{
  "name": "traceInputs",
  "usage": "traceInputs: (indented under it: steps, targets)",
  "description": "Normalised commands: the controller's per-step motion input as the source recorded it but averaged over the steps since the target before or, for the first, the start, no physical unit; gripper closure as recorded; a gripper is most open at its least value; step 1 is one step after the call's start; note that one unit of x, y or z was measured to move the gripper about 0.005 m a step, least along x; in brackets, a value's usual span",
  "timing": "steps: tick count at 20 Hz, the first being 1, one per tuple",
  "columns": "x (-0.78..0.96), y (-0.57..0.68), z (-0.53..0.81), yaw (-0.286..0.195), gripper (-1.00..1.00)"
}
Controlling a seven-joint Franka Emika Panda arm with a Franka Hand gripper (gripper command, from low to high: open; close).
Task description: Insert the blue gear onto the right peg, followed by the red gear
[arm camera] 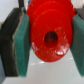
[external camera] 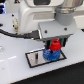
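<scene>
My gripper (external camera: 56,46) is shut on the red gear (external camera: 56,44), a small toothed disc held just above the blue gear (external camera: 50,54). The blue gear lies flat on the grey black-rimmed plate (external camera: 36,58), toward the exterior view's right end. In the wrist view the red gear (arm camera: 45,20) fills the space between my green pads (arm camera: 22,46), and its dark centre hole faces the camera. The right peg's tip shows at the middle of the blue gear. I cannot tell whether the red gear touches the blue one.
The plate rests on a white tabletop (external camera: 20,72). A black cable (external camera: 15,35) runs from the arm toward the exterior view's left. The arm's white body (external camera: 45,10) fills the upper part of that view.
</scene>
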Motion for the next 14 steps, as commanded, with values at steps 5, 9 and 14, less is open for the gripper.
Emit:
traceInputs:
  steps: [5,9,14]
  targets:
    - [0.15,-0.05,0.0,0.0,1.0]
    - [0.16,-0.05,-0.07,0.0,1.0]
    - [0.15,-0.04,-0.07,0.0,1.0]
